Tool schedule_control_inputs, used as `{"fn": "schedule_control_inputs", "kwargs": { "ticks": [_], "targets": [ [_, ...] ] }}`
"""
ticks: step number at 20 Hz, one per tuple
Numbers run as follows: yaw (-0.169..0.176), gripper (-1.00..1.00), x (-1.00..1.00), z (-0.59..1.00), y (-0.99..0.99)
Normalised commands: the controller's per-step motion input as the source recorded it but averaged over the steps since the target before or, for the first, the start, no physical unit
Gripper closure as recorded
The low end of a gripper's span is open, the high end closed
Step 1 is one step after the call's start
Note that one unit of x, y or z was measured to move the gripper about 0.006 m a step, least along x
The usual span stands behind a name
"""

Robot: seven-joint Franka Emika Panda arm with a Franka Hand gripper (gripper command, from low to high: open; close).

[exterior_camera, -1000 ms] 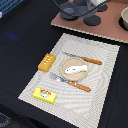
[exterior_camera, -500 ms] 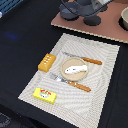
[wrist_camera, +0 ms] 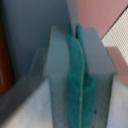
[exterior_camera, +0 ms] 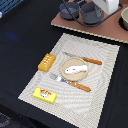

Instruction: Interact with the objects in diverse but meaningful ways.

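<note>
Fingers (wrist_camera: 75, 75) part open, over the grey pots (exterior_camera: 82, 11).
White fish (exterior_camera: 76, 68) lying well apart on the tan plate (exterior_camera: 66, 75), long axis running across the exterior view.

A pale striped placemat (exterior_camera: 102, 67) lies on a black table (exterior_camera: 25, 35), with a reddish-brown board (exterior_camera: 95, 31) (partly cropped by the frame's edge) just beyond its far side.
</note>
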Motion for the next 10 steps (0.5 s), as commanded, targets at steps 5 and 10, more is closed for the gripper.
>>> {"fn": "schedule_control_inputs", "kwargs": {
  "ticks": [5, 10],
  "targets": [
    [0.066, 1.00, 0.22, 0.48, 0.58],
    [0.046, 1.00, 0.03, 0.47, 0.54]
  ]
}}
